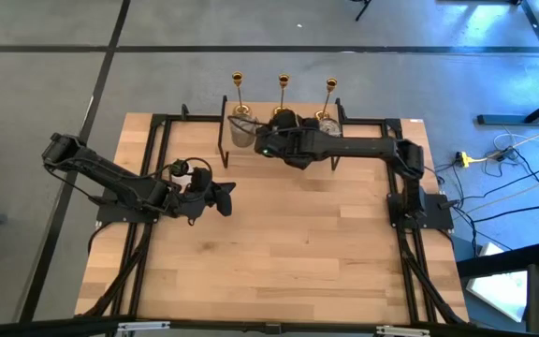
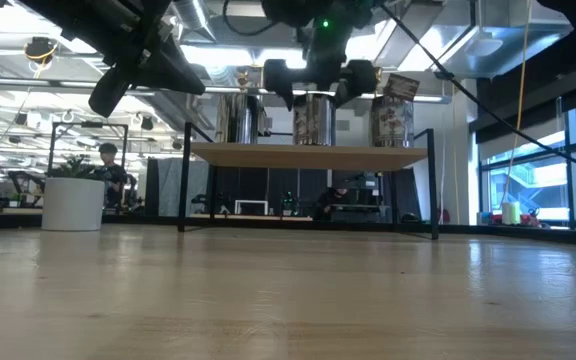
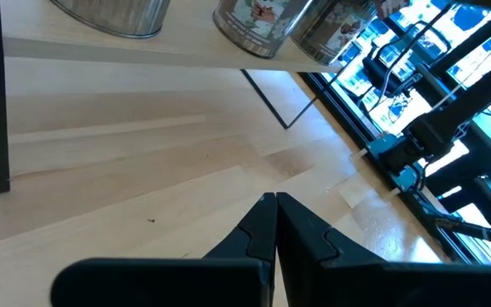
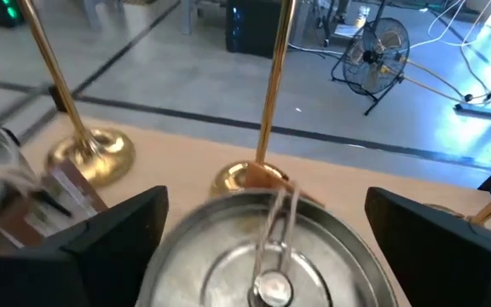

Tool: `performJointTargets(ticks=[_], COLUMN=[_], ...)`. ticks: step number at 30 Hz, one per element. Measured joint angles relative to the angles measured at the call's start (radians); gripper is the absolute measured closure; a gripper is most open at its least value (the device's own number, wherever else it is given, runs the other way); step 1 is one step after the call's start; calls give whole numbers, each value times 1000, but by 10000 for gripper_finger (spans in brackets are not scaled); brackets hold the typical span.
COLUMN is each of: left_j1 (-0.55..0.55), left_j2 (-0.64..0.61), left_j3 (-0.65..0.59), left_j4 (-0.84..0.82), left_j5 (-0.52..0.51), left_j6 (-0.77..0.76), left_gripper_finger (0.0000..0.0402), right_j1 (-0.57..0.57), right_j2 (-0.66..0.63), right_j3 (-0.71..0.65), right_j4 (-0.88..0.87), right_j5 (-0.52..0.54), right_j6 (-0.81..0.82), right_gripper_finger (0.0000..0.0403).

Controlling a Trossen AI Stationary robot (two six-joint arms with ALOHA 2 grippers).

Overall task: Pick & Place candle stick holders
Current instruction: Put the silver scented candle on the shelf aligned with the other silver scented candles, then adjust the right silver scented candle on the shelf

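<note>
Three gold candle stick holders (image 1: 284, 84) stand by their round bases in a row along the far edge of a raised wooden shelf (image 2: 308, 155). Three squat silvery holders (image 2: 238, 118) stand in front of them. My right gripper (image 4: 267, 230) is open, its fingers on either side of the middle silvery holder (image 4: 262, 256) at its rim, and no touch shows. Behind it rises the middle gold stem (image 4: 275, 85). My left gripper (image 3: 275, 213) is shut and holds nothing. It hovers above the table's left half (image 1: 225, 192), well short of the shelf.
The shelf stands on thin black legs (image 1: 223, 140) at the table's far edge. Bare wooden table (image 1: 288, 253) stretches toward the near edge. A white pot with a green plant (image 2: 73, 200) shows at the left in the low view. A person (image 2: 108, 160) sits in the room behind.
</note>
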Motion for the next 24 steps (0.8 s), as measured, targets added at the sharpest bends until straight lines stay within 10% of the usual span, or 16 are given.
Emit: performJointTargets(ticks=[24], left_j1=[0], left_j2=[0], left_j3=[0], left_j4=[12], left_j5=[0], left_j6=[0], left_gripper_finger=[400], right_j1=[2], right_j2=[-25], right_j3=[169], right_j4=[66], right_j5=[25], right_j6=[-286], right_gripper_finger=[3])
